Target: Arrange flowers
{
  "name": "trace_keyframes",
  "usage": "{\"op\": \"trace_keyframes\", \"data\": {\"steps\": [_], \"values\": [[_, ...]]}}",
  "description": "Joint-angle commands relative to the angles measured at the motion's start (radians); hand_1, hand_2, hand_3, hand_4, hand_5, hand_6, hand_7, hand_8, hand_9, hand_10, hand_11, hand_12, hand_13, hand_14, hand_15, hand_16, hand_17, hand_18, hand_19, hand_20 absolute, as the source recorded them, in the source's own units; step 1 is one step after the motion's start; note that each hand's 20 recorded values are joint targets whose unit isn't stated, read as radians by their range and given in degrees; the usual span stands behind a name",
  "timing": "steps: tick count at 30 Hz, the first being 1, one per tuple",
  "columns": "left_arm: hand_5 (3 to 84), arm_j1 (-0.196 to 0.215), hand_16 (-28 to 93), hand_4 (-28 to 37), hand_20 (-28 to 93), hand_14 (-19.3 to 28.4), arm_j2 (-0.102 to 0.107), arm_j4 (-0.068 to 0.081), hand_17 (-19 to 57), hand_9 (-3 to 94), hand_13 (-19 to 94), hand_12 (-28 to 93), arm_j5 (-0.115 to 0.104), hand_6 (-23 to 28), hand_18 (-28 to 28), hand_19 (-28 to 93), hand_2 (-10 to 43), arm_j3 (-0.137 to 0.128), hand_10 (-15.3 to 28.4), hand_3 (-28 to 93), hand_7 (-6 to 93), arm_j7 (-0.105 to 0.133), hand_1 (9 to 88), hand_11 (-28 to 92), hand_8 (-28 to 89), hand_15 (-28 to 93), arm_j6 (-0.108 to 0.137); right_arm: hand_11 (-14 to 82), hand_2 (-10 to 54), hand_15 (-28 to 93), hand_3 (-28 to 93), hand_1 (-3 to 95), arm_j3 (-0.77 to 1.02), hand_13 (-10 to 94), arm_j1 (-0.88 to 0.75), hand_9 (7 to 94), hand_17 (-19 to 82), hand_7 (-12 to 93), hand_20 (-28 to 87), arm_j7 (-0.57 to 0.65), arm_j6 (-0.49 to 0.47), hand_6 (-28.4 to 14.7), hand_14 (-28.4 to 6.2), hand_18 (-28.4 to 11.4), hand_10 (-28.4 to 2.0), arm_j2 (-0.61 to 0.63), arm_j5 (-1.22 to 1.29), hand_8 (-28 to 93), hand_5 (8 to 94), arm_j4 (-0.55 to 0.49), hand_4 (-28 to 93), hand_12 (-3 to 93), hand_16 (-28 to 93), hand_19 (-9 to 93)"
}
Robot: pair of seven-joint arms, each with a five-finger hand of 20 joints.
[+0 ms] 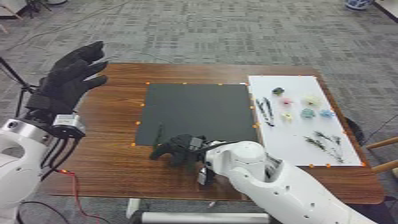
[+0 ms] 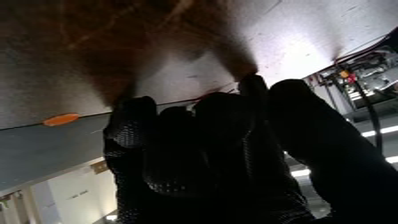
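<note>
A brown wooden table [image 1: 115, 170] is surrounded by grey patterned carpet [image 1: 204, 30]. Wooden chair parts [image 1: 382, 144] are seen at right; a blue-and-white object [image 1: 358, 4] is cropped at top right.

Rounded white arms [image 1: 311, 192] carry black cables [image 1: 59, 152] and black fabric gloves [image 1: 64, 82].

left hand [image 1: 60, 89] raised, fingers [image 1: 87, 53] loosely extended, right arm [image 1: 289, 182] slanting inward, right hand [image 1: 182, 149] low

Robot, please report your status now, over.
Left hand raised, open. Right hand low at mat's near edge. Flowers on white sheet. Dark sprig close to right hand.
</note>
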Motion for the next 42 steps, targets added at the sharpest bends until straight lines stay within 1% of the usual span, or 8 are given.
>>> {"op": "trace_keyframes", "data": {"steps": [1, 8, 19, 26, 28, 32, 38, 42], "values": [[20.4, -0.002, -2, -25.5, 10, 11.3, -0.01, -0.003, -14.5, 13.5, 4, 22, 0.001, 1.1, 19.9, 39, -7.7, 0.004, 8.3, 70, 19.7, 0.0, 26.1, 12, -9, 36, 0.001, 68.1, 17.3, 86, 93, 20.2, -0.036, 76, 0.018, 77.1, 35, 19, 46, 0.021, 0.0, 3.2, -11.3, -23.5, -12.3, 0.005, 0.007, -15, 40.7, 0.049, -10, 38.6, 34, 88], [20.4, -0.015, -2, -25.4, 10, 11.3, -0.006, 0.004, -14.5, 13.4, 4, 23, 0.0, 1.2, 19.9, 39, -7.8, 0.014, 8.3, 70, 19.5, -0.001, 26.0, 12, -9, 36, 0.0, 68.1, 17.2, 86, 93, 20.0, -0.04, 77, 0.056, 77.5, 35, 19, 46, 0.061, 0.029, 3.2, -11.3, -23.4, -12.2, -0.014, 0.032, -15, 41.2, 0.103, -10, 38.5, 34, 88], [20.5, -0.017, -2, -25.6, 10, 11.2, -0.006, 0.004, -14.5, 13.4, 4, 22, 0.0, 1.1, 19.9, 39, -7.8, 0.016, 8.3, 70, 19.5, 0.0, 26.0, 12, -9, 36, 0.004, 68.0, 17.0, 86, 93, 19.6, -0.047, 77, 0.095, 77.6, 35, 19, 46, 0.094, 0.065, 3.6, -11.3, -23.5, -12.1, -0.014, 0.065, -16, 41.9, 0.138, -10, 38.7, 34, 88], [20.4, -0.004, -2, -25.6, 10, 11.2, -0.012, 0.0, -14.5, 13.5, 4, 22, 0.001, 1.1, 19.9, 39, -7.8, 0.005, 8.3, 70, 19.5, -0.005, 26.1, 12, -9, 36, 0.009, 68.0, 16.8, 86, 93, 19.5, -0.03, 77, 0.076, 77.6, 35, 19, 46, 0.079, 0.048, 3.7, -11.4, -23.4, -12.2, 0.002, 0.045, -16, 42.1, 0.114, -10, 38.9, 34, 88], [20.4, 0.002, -2, -25.6, 10, 11.2, -0.014, -0.001, -14.5, 13.5, 4, 22, -0.004, 1.1, 19.9, 39, -7.7, 0.003, 8.3, 70, 19.5, -0.003, 26.1, 12, -9, 36, 0.015, 68.0, 16.7, 86, 93, 19.5, -0.023, 77, 0.066, 77.5, 35, 19, 46, 0.078, 0.038, 3.7, -11.4, -23.5, -12.2, 0.011, 0.039, -16, 42.1, 0.104, -10, 39.0, 34, 88], [20.4, 0.014, -2, -25.5, 10, 11.3, -0.018, -0.006, -14.5, 13.5, 4, 22, 0.0, 1.1, 19.9, 39, -7.6, -0.008, 8.4, 70, 19.5, 0.0, 26.1, 12, -9, 36, 0.017, 67.9, 16.7, 86, 93, 19.4, -0.012, 77, 0.055, 77.5, 35, 19, 46, 0.078, 0.022, 3.5, -11.4, -23.6, -12.2, 0.028, 0.034, -16, 42.3, 0.092, -10, 39.0, 35, 87], [20.5, 0.018, -2, -25.3, 10, 11.3, -0.02, -0.009, -14.5, 13.5, 4, 22, 0.0, 1.1, 19.9, 39, -7.6, -0.012, 8.4, 70, 19.4, 0.001, 26.1, 12, -9, 36, 0.019, 67.9, 16.3, 86, 93, 19.6, -0.011, 77, 0.04, 77.4, 35, 19, 46, 0.065, 0.019, 3.5, -11.3, -23.5, -12.2, 0.058, 0.032, -16, 43.4, 0.06, -10, 39.0, 35, 87], [20.4, 0.012, -2, -25.3, 10, 11.3, -0.019, -0.006, -14.5, 13.5, 4, 22, -0.001, 1.1, 19.9, 39, -7.5, -0.006, 8.3, 70, 19.5, 0.0, 26.1, 12, -9, 36, 0.019, 67.9, 15.9, 86, 93, 19.7, -0.005, 77, 0.033, 77.3, 34, 19, 46, 0.073, 0.008, 3.6, -11.3, -23.6, -12.2, 0.073, 0.035, -16, 43.6, 0.052, -10, 39.1, 34, 87]]}}
